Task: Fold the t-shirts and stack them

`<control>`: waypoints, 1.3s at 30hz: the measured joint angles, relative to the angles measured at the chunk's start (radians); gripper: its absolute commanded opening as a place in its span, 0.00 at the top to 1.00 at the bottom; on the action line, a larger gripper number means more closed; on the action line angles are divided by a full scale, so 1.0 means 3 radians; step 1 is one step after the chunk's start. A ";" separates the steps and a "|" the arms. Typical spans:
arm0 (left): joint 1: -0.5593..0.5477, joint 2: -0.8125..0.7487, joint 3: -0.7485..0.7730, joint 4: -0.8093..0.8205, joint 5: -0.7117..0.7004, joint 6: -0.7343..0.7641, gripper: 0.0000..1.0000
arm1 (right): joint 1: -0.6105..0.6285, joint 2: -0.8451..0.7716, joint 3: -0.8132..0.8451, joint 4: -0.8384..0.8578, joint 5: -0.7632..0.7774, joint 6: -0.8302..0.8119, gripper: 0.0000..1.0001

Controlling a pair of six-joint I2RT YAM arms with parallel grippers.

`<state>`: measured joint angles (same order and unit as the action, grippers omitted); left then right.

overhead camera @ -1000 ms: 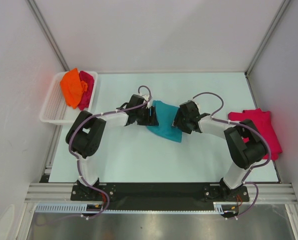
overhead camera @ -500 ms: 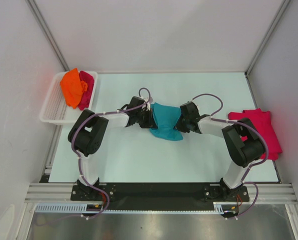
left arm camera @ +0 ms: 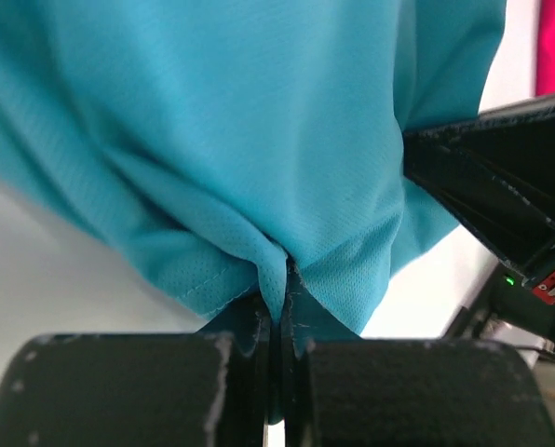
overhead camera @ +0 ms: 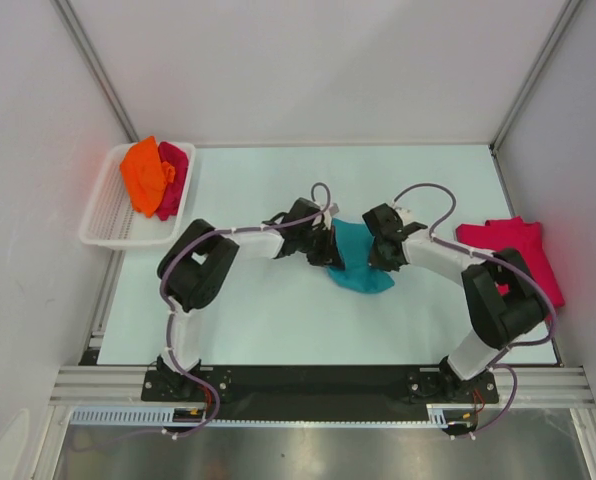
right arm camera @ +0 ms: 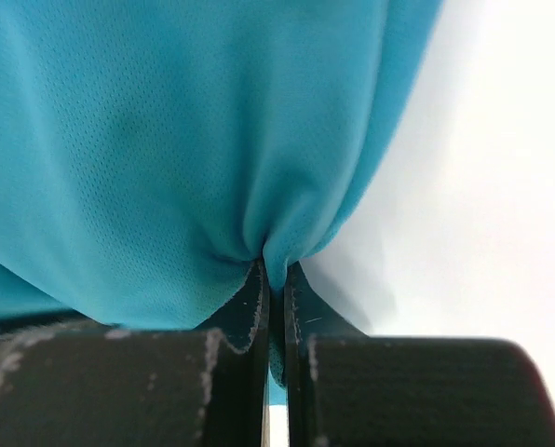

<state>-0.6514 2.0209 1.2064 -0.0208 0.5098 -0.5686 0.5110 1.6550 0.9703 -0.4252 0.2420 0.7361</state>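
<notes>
The teal t-shirt (overhead camera: pixel 359 262) hangs bunched between both grippers near the middle of the table. My left gripper (overhead camera: pixel 328 246) is shut on its left edge; the left wrist view shows teal cloth (left arm camera: pixel 259 158) pinched between the fingers (left arm camera: pixel 250 321). On the shirt's right edge my right gripper (overhead camera: pixel 382 250) is shut, with a fold of teal cloth (right arm camera: pixel 194 140) caught in its closed jaws. A crimson-pink t-shirt (overhead camera: pixel 518 255) lies folded at the table's right edge. An orange t-shirt (overhead camera: pixel 143 172) and another crimson-pink one (overhead camera: pixel 173 180) lie in the basket.
The white slatted basket (overhead camera: pixel 108 225) stands off the table's far left corner. Grey walls and metal frame posts close in the left, right and back sides. Both arms' cables arch above the wrists.
Both grippers closed on the teal shirt's edges and carried it to the right and slightly nearer. The shirt is more bunched than a second ago.
</notes>
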 measured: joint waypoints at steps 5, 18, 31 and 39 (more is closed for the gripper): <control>-0.0264 0.0106 0.0205 0.0074 0.0160 -0.0168 1.00 | -0.0099 -0.0380 0.0070 -0.0575 0.0323 -0.0107 1.00; -0.0641 0.0609 0.1016 0.0558 0.0533 -0.0771 1.00 | -0.0796 -0.1005 0.0253 -0.1236 0.0684 -0.0328 1.00; -0.1129 0.1455 0.1675 0.1376 0.0828 -0.1671 1.00 | -0.1265 -0.1228 0.0301 -0.1703 0.0908 -0.0566 1.00; -0.1266 0.1746 0.2206 0.1467 0.0844 -0.1920 0.93 | -0.1562 -0.1297 0.0301 -0.1792 0.0987 -0.0706 1.00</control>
<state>-1.0313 2.5446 1.8683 0.4194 0.7631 -1.1446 0.0425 1.2659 1.0607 -0.9627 0.5381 0.5243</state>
